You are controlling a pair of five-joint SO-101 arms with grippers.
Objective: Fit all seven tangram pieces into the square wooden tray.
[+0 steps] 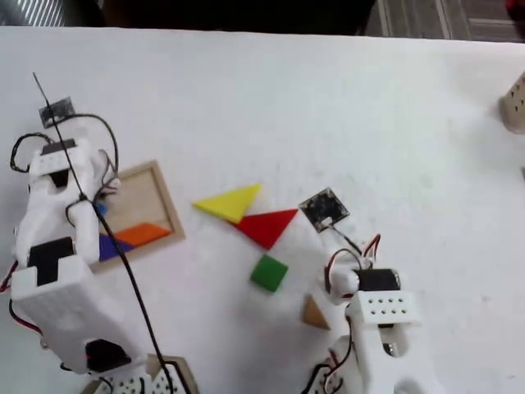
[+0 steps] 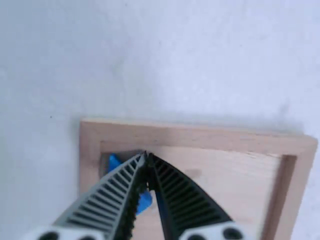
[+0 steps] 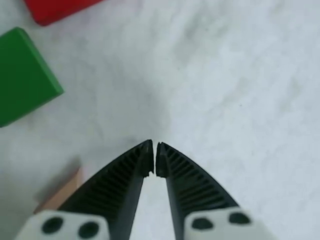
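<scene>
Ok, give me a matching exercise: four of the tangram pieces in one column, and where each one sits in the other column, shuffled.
Pieces:
1. yellow triangle
2. green square
3. orange piece
4. tan triangle

Places:
A. inside the wooden tray
B. right beside the right hand
C. between the wooden tray and the red triangle
D. between the red triangle and the tan triangle

Pairs: 1-C, 2-D, 3-A, 4-B.
</scene>
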